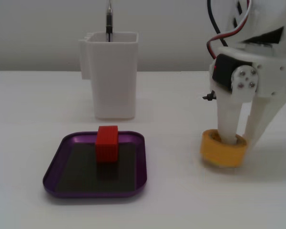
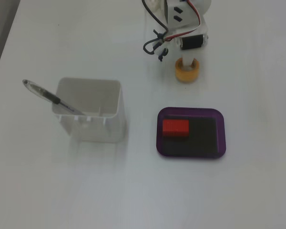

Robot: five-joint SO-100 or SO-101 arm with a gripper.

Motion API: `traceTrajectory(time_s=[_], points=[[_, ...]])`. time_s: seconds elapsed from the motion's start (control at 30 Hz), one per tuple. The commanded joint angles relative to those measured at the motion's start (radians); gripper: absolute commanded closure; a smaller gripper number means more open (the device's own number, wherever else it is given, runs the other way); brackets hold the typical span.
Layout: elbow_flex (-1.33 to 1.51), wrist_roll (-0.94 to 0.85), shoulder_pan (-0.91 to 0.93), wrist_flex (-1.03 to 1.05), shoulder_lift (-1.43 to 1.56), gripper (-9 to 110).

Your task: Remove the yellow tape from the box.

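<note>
The yellow tape (image 1: pixel 219 151) (image 2: pixel 185 78) is outside the box, low on the white table and slightly tilted. It sits right of the box in a fixed view, and above it in the picture in the other. My gripper (image 1: pixel 241 141) (image 2: pixel 188 66) is shut on its wall, with one finger down in the hollow core and the other outside the ring. The box (image 1: pixel 134 138) (image 2: pixel 190 111) is a shallow purple tray with a dark bottom. It holds only a small red cube (image 1: pixel 107 142) (image 2: pixel 175 128).
A tall white container (image 1: pixel 112 76) (image 2: pixel 93 127) with a pen (image 1: pixel 108 20) (image 2: pixel 49 97) leaning in it stands behind the tray in a fixed view, and left of it in the other. The arm's body and cables (image 2: pixel 157 43) hang over the table near the tape.
</note>
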Motion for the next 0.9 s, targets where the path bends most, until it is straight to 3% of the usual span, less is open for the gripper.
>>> traceTrajectory(time_s=[0.0, 0.27, 0.53, 0.87], points=[[0.008, 0.003, 0.011, -0.025, 0.048, 102], [-0.006, 0.005, 0.009, -0.005, 0.063, 91], [-0.153, 0.003, 0.009, 0.173, 0.075, 88], [-0.262, -0.008, 0.009, 0.362, 0.434, 87]])
